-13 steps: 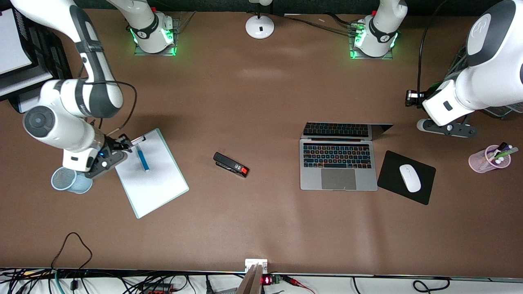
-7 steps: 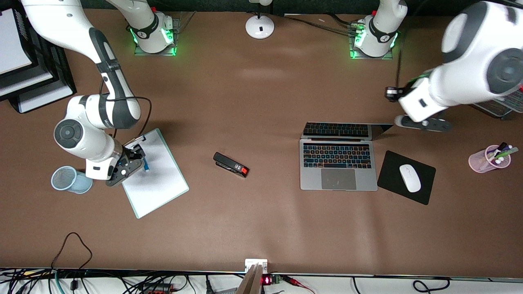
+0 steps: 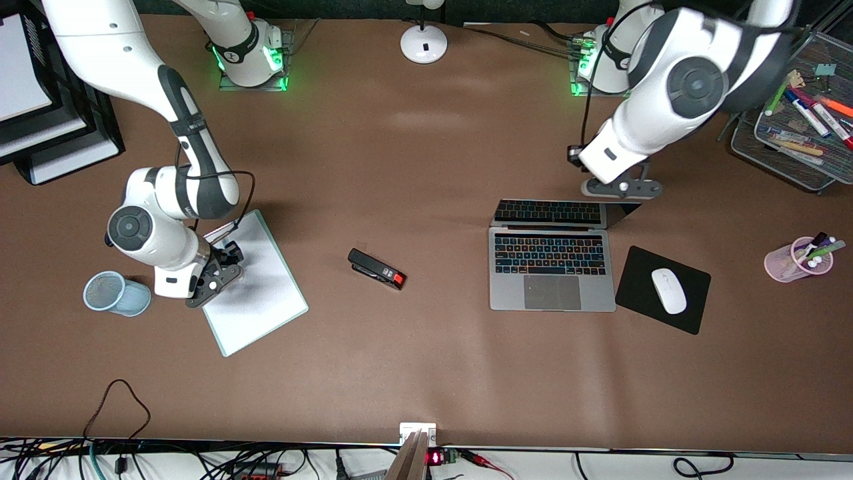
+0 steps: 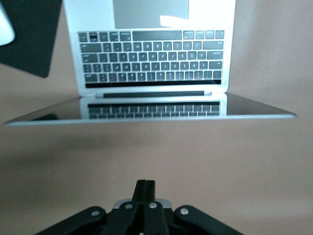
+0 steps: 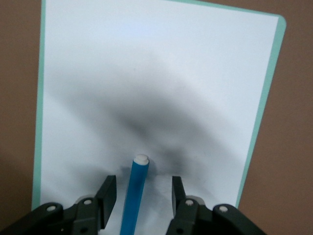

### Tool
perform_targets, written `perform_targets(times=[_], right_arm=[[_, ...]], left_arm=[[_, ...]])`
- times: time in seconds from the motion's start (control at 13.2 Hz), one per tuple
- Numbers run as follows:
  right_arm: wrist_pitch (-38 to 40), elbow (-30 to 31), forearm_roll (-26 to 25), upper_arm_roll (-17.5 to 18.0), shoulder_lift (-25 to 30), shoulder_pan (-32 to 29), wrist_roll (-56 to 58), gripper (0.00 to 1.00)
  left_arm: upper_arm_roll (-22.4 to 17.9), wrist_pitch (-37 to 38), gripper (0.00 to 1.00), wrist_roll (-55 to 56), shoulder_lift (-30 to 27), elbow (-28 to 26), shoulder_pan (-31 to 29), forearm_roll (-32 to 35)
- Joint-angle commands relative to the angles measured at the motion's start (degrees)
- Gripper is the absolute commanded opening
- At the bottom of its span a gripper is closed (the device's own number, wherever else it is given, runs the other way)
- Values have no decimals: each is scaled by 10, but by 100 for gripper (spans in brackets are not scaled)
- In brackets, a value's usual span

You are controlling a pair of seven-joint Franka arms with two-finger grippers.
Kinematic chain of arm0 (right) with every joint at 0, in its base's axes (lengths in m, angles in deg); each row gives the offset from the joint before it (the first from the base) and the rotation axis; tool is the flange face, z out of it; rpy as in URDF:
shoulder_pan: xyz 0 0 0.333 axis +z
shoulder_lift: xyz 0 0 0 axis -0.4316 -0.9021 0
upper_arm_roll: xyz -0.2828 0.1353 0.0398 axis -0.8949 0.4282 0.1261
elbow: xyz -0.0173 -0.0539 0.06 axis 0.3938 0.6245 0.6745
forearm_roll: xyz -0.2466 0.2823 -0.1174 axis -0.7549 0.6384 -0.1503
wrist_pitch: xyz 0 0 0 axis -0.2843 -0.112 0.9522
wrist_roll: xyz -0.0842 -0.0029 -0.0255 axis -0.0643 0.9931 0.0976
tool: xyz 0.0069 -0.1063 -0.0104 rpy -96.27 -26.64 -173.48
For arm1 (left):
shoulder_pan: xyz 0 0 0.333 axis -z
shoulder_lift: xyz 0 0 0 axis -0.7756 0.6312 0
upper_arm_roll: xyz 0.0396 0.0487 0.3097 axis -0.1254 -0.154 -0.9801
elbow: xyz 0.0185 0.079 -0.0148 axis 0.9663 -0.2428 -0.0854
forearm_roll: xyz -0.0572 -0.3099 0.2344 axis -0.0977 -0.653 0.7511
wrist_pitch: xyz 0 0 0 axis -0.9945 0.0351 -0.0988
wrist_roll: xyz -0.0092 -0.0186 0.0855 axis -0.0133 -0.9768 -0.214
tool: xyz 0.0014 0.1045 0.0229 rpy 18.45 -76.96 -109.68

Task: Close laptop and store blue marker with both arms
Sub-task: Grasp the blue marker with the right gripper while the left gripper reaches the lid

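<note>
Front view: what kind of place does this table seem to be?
Probably an office desk staged in a robot lab: an open laptop, a mouse on its pad and a stapler lie on it, with two robot bases bolted along one edge.

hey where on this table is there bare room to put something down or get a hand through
Bare table lies between the stapler and the laptop, and along the whole strip nearest the front camera. It is crowded at the whiteboard, where the right pincer straddles the blue marker beside the mesh cup, and where the shut left pincer hangs by the laptop's lid.
</note>
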Motion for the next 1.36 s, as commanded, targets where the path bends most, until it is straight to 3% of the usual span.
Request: perform_targets(times=[0.0, 0.3, 0.53, 0.91, 1.14, 1.29], right_arm=[[-16, -3, 10, 0, -11, 0, 14, 53], [-24, -4, 10, 7, -21, -1, 14, 45], [-24, -4, 10, 10, -25, -1, 13, 41], [-24, -6, 10, 11, -30, -3, 14, 36], [-24, -7, 10, 11, -34, -5, 14, 34], [-24, -9, 10, 11, -35, -5, 13, 23]], left_arm=[[15, -89, 0, 8, -16, -61, -9, -8], [14, -154, 0, 6, 21, -62, -12, 3], [14, -192, 0, 6, 38, -57, -12, 50], [11, -262, 0, 3, 63, -54, -27, 58], [10, -274, 0, 4, 103, -16, -28, 63], [9, -275, 0, 7, 129, 10, -28, 75]])
